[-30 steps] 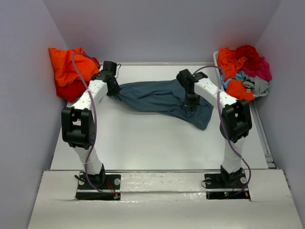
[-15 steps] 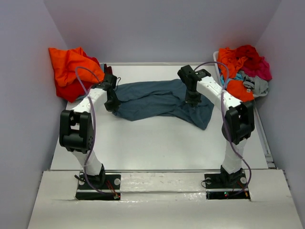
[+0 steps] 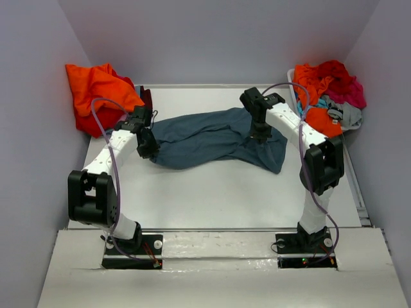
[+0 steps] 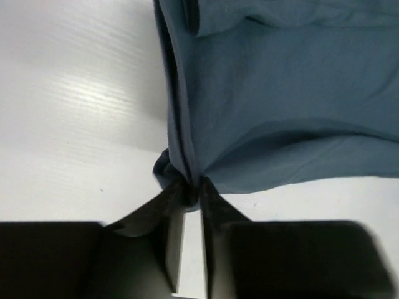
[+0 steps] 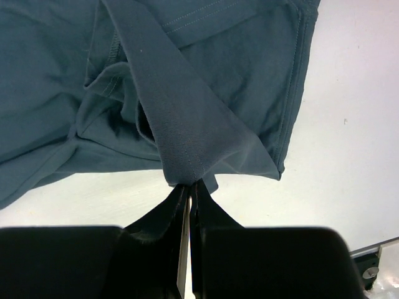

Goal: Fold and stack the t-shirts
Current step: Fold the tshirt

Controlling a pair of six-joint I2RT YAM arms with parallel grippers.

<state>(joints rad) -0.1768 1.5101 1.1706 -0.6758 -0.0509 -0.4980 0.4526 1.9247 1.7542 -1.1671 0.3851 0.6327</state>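
holding the soft dark slate-blue t-shirt (image 3: 205, 136), your left gripper (image 4: 190, 187) was opening and right gripper (image 5: 189, 185) clenched an edge; spreading seemed underway; next, pull it flat.

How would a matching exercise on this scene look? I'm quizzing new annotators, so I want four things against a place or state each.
Things:
1. slate-blue t-shirt
2. orange heap
3. mixed-colour pile
4. right gripper

Places or states:
A. far-right corner
B. far-left corner
C. spread across the middle
D. shut on cloth

Pairs: 1-C, 2-B, 3-A, 4-D
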